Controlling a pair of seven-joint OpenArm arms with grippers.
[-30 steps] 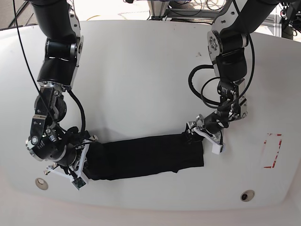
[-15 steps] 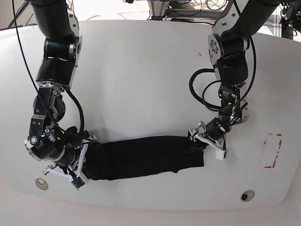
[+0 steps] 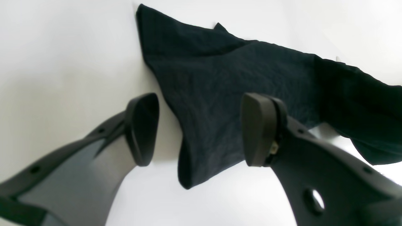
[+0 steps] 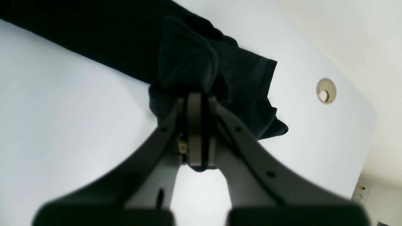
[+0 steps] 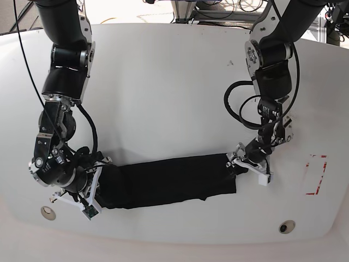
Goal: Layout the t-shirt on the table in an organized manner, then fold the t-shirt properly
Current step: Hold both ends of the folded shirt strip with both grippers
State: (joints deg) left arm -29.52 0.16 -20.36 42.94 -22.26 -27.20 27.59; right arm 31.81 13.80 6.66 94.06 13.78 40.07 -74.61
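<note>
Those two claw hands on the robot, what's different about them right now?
The right gripper is shut, pinching a bunched end of the black t-shirt; the left gripper stands open, holding nothing. The right one sits over the shirt's end; the left one hangs beside the other end, its fingers either side of the cloth's edge. Only the left one is low over the white table.

Bare table (image 5: 163, 98) — t-shirt (image 5: 169, 181) nearside

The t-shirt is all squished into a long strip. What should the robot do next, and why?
Probably close the open left gripper on the t-shirt end below it. The right gripper already pinches the other end, so both arms could then lift and spread it on the table.
</note>
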